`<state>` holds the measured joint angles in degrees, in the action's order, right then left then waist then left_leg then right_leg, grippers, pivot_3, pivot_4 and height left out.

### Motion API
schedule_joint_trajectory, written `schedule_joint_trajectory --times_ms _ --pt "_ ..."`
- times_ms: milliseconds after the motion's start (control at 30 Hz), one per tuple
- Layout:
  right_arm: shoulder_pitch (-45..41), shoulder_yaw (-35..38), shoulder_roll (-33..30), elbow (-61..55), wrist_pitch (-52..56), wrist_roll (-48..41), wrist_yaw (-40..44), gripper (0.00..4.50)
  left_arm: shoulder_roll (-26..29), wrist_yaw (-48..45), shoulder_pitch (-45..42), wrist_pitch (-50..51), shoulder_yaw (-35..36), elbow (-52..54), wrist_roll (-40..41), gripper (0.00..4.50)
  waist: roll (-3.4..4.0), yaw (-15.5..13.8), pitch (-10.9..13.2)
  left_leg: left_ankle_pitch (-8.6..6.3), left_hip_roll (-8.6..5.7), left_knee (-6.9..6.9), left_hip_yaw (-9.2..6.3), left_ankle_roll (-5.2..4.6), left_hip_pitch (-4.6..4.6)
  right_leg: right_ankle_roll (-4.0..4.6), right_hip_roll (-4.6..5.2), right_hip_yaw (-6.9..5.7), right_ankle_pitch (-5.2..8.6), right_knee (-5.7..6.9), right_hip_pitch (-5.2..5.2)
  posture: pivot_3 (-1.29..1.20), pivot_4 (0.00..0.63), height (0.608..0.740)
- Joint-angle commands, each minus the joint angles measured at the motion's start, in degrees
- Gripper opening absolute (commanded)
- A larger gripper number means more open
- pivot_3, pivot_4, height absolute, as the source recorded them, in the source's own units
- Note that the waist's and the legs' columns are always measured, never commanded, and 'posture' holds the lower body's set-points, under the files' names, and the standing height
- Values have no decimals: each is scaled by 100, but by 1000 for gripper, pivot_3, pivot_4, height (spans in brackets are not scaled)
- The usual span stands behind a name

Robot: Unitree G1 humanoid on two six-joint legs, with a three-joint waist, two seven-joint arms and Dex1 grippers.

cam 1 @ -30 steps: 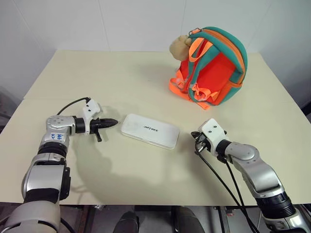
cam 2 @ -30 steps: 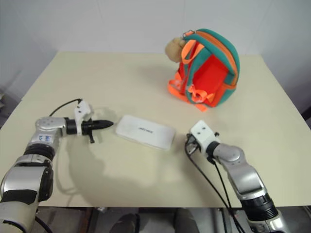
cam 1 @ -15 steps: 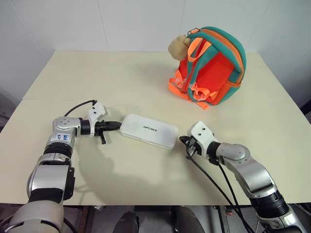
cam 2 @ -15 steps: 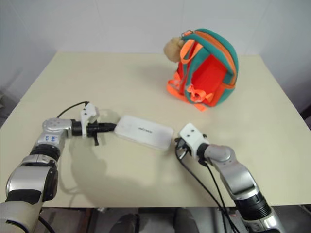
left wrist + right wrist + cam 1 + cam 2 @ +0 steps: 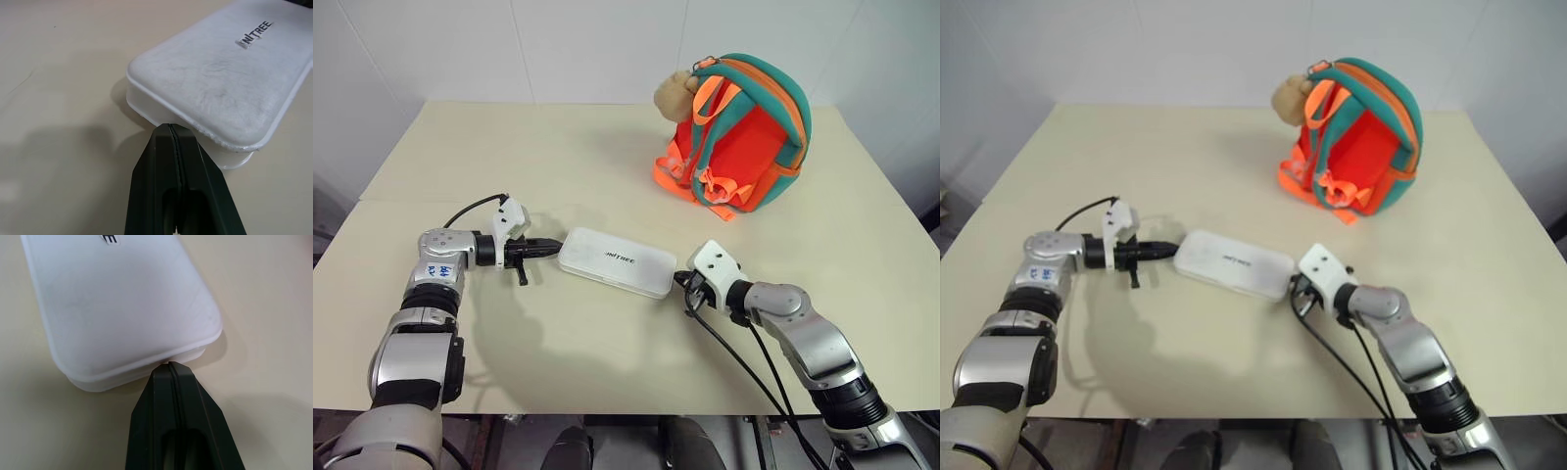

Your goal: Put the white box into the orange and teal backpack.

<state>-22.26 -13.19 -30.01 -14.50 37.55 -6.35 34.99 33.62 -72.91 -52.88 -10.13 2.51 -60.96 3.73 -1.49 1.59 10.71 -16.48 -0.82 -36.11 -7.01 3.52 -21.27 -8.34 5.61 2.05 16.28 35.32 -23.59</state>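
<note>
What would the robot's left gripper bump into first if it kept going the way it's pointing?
The white box. The left gripper, fingers shut, points straight at the box's near short end, with its tip at or almost at the box's edge. The right gripper meets the opposite end.

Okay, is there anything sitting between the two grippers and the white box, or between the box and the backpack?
Nothing visible. The shut left gripper and shut right gripper each have their tips at an end of the white box. Only bare table lies between the box and the orange and teal backpack.
</note>
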Motion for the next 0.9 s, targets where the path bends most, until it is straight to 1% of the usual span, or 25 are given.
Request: schedule_joint_trajectory --times_ms 33,267,533,900 --pt "-158 -57 12 -212 -195 -76 244 120 -74 -370 157 218 -48 511 203 0 0 1 0 0 0 0 0 0 0 0 0 0 0 0 0 0 150 740" --pt "-201 -12 -115 -283 -219 -81 513 120 63 -798 813 885 -191 1665 323 0 0 2 0 0 1 1 0 0 0 0 0 0 0 0 0 0 150 740" --pt "-134 -29 -325 -471 -168 -163 861 120 180 -887 1390 1575 -227 2761 524 0 0 -1 0 0 2 1 0 0 1 1 0 2 0 -1 0 0 150 740" --pt "47 -55 -535 -971 165 -371 1295 120 301 -887 1826 2124 -278 3666 679 0 0 -1 0 0 2 2 0 0 1 1 0 2 1 -3 1 0 150 740"
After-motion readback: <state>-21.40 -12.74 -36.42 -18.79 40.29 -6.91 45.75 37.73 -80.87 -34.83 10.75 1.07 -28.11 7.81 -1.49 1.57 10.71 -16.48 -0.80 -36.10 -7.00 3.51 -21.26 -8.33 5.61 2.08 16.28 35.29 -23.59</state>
